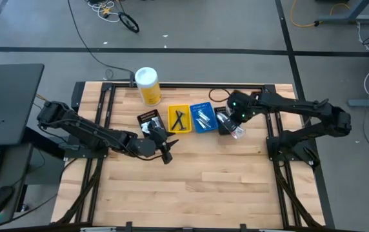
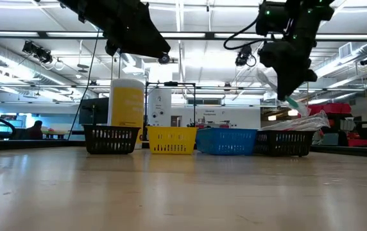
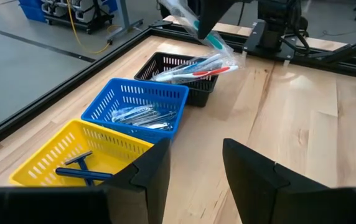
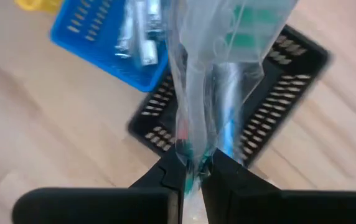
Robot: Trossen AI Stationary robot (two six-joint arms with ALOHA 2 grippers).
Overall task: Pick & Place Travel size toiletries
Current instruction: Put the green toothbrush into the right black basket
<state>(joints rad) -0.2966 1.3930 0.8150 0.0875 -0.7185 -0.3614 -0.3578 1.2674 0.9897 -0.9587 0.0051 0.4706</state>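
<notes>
From above, four small bins are seen in a row at the table's far side; the right gripper (image 1: 236,124) hangs over the rightmost black bin (image 1: 225,122), the left gripper (image 1: 163,149) near the yellow bin (image 1: 179,120).

At table height, a clear-wrapped toothbrush (image 2: 292,102) is dangled above that bin, presumably for dropping in.

In the left wrist view, the fingers (image 3: 150,177) are spread, empty.

In the right wrist view, the wrapper (image 4: 218,81) is pinched. The wooden table (image 1: 204,187) stands in a workshop.
</notes>
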